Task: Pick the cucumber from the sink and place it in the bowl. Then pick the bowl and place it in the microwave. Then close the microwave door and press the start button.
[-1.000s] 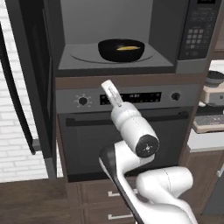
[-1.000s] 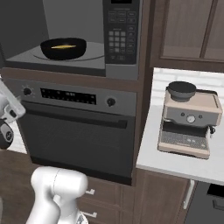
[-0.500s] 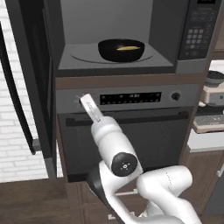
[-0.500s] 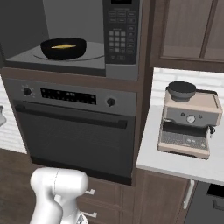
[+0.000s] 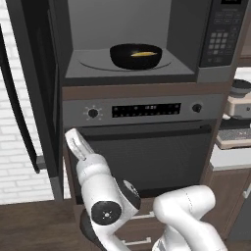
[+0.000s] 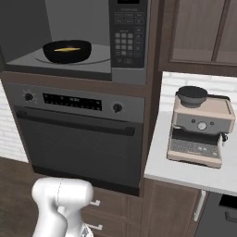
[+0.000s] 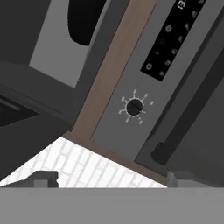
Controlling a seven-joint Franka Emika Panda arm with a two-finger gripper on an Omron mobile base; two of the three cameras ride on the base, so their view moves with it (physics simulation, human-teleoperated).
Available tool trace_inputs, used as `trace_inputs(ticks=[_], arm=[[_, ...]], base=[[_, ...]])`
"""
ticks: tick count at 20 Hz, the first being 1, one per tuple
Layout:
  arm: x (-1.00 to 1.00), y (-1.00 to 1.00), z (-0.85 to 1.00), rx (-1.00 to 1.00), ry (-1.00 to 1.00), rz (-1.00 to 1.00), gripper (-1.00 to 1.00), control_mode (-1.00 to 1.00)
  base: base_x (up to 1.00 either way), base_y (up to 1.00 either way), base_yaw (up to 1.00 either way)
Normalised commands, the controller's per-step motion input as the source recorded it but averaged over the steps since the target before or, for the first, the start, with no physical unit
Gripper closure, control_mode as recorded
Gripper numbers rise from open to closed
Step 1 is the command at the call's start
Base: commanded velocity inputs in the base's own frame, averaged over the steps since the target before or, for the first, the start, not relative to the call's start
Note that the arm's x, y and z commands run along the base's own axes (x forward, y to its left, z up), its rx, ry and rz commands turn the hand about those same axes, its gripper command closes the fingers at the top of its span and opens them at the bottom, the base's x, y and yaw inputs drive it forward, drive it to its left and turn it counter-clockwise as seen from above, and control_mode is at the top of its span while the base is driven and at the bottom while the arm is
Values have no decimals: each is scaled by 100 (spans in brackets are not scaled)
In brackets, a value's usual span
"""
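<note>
1. Dark cabinetry and white brick wall surround the gripper [image 5: 73, 138], which sits low at the left of the oven [image 5: 147, 147], just beside the open microwave door [image 5: 37, 83]; its jaws stand apart and hold nothing

2. Close by, the hand view looks up along the oven's left knob [image 7: 134, 106] and display [image 7: 175, 39], with the edge of the microwave floor and a dark curve of the bowl [image 7: 85, 22] above

3. Farther up, the bowl [image 5: 135, 55] rests on the turntable inside the microwave [image 5: 127, 44], with the cucumber [image 5: 144, 54] lying in it; both pick-and-place steps look done, so the door is the thing in hand

4. That door is likely stiff, hinged and fairly light, swinging freely; a push on its outer face or free edge, well away from the hinge, should serve better than a pinch

5. Only the left base view shows the door swung out edge-on and the arm beside it; the right base view gives the keypad [image 6: 128, 32] plainly, where the start button lies, plus the coffee machine [image 6: 199, 127] on the counter [image 6: 185, 173]
</note>
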Motion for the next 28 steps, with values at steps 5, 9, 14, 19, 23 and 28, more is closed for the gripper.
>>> trace_inputs(ticks=[5, 9, 14, 19, 23, 28], arm=[[0, 85, -19, 0, -4, 0, -100, -100], [0, 88, 0, 0, -1, 0, -100, -100], [-3, 78, 8, 0, -5, 0, -100, -100], [-51, 18, 59, 2, -14, -9, -100, -100], [-77, -1, 67, 11, -16, -22, -100, -100], [-76, -31, 37, 18, -18, -33, -100, -100]], base=[[0, 0, 0], [0, 0, 0], [0, 0, 0], [0, 0, 0], [0, 0, 0], [0, 0, 0]])
